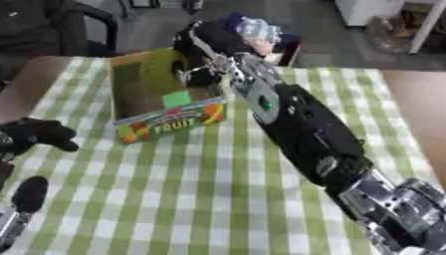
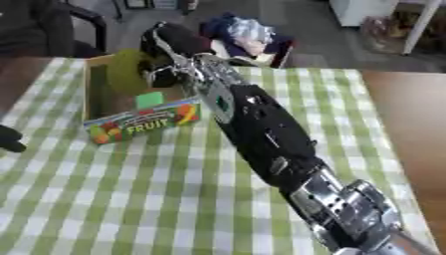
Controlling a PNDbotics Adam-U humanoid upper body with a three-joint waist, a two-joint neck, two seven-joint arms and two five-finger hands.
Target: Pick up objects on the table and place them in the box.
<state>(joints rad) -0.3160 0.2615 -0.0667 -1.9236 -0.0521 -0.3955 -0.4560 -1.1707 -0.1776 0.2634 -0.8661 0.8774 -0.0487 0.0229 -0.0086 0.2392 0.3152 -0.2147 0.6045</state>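
Silver-jointed forearm of the right arm [image 1: 392,204] fills the lower right corner, nearest the camera, and runs diagonally up and left across the green-and-white checked tablecloth [image 1: 200,199]. At the left edge, the black left hand [image 1: 35,135] rests over the cloth with its fingers open and holding nothing; a further black-and-silver part of the left arm shows below it in the lower left corner. Beyond the middle of the cloth stands the open cardboard box [image 1: 122,94], whose front panel carries pictures of fruit and the printed word "FRUIT". Inside, a small bright green square piece [image 1: 177,98] lies against the front wall. The black right hand [image 2: 170,42] is over the far right part of the box, at its rim, and a large rounded olive-green object [image 2: 126,69] is right by it over the box. Whether the fingers close round that object cannot be told. Bare brown table [image 1: 418,104] shows to the right of the cloth.
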